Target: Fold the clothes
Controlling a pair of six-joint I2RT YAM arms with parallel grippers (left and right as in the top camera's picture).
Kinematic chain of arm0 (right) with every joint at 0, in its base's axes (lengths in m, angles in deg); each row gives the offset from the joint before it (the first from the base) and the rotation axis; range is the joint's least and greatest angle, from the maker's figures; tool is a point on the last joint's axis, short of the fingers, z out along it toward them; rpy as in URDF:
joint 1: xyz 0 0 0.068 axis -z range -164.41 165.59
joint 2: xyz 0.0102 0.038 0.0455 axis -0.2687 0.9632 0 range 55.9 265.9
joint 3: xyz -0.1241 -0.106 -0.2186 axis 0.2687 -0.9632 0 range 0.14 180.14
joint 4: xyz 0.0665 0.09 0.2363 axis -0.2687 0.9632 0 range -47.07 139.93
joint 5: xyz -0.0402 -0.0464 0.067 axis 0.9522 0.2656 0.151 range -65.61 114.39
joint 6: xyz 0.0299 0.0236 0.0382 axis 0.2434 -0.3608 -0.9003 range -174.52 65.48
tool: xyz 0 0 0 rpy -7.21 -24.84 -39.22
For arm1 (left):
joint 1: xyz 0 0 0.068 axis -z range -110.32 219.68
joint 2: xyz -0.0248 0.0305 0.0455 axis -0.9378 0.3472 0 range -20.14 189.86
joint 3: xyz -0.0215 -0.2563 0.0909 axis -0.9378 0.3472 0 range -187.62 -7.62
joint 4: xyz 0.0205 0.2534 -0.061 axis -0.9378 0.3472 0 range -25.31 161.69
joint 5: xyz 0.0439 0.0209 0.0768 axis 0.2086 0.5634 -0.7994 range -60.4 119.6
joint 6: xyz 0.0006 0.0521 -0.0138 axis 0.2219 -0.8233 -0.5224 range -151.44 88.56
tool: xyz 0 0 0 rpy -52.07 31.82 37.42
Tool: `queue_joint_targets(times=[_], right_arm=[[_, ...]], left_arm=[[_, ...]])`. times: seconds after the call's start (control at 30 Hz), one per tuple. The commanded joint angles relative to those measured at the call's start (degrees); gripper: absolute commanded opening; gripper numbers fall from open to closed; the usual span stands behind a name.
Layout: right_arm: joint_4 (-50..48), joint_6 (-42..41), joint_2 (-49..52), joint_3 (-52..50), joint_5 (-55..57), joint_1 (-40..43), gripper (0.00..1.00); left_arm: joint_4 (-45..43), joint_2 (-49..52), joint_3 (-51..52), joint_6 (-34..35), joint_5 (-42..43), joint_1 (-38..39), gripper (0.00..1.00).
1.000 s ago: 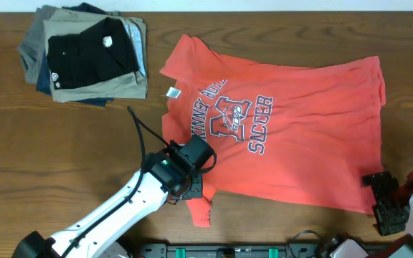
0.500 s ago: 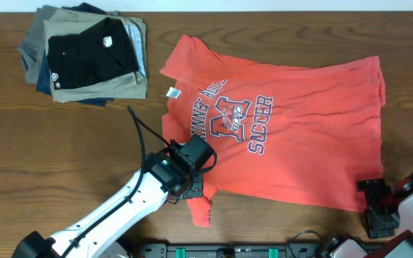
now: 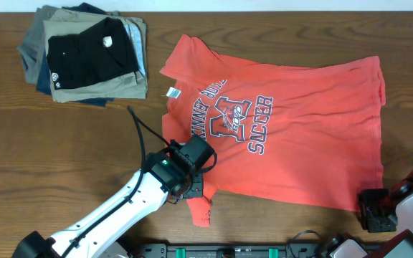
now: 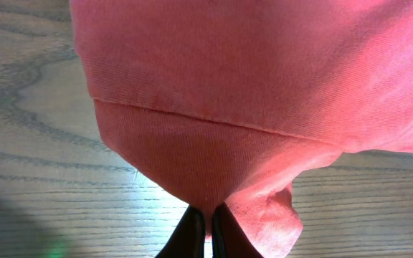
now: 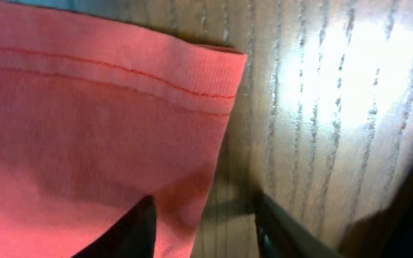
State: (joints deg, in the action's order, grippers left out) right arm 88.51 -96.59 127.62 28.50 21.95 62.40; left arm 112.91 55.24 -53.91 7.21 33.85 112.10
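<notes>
while the coral-red t-shirt (image 3: 292,143) lies spread flat across the middle and right of the bench (image 3: 56,158), the left tool (image 4: 205,218) and the right tool (image 5: 205,222) both sit at its near edge.
the left tool is pinched tight on a fold of the sleeve, near the bench's front edge, left of centre. by the near right corner the right tool's fingers are closing, still partly apart, with the hem corner's edge between them, unclamped. the collar faces the left edge. folded garments (image 3: 84,54) sit stacked in the far left corner.
</notes>
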Motion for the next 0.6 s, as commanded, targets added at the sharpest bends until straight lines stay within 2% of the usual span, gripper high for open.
queue_joint_targets(times=[0.0, 0.07, 0.13, 0.23, 0.3, 0.4, 0.5, 0.57], right_arm=[[0.0, -0.8, 0.0, -0.4, 1.4, 0.4, 0.42], [-0.2, -0.8, 0.0, -0.4, 1.4, 0.4, 0.45], [-0.5, -0.8, 0.0, -0.4, 1.4, 0.4, 0.53], [-1.3, -0.8, 0.0, -0.4, 1.4, 0.4, 0.53], [-1.5, -1.3, 0.0, -0.4, 1.4, 0.4, 0.47], [-1.5, -3.0, 0.0, -0.4, 2.8, 0.4, 0.28], [-1.5, -3.8, 0.0, -0.4, 3.5, 0.4, 0.25], [-1.5, -3.8, 0.0, -0.4, 3.5, 0.4, 0.15]], left_arm=[[0.3, 0.3, 0.2, -0.9, -1.1, -0.2, 0.06], [0.3, 0.3, 0.2, -0.9, -1.1, -0.2, 0.06], [0.3, 0.3, 0.2, -0.9, -1.1, -0.2, 0.06], [0.3, 0.3, 0.2, -0.9, -1.1, -0.2, 0.06], [0.4, 0.3, 0.2, -0.9, -1.1, -0.2, 0.06], [0.3, 0.3, 0.2, -0.9, -1.1, -0.2, 0.06], [0.3, 0.3, 0.2, -0.9, -1.1, -0.2, 0.06], [0.3, 0.3, 0.2, -0.9, -1.1, -0.2, 0.06]])
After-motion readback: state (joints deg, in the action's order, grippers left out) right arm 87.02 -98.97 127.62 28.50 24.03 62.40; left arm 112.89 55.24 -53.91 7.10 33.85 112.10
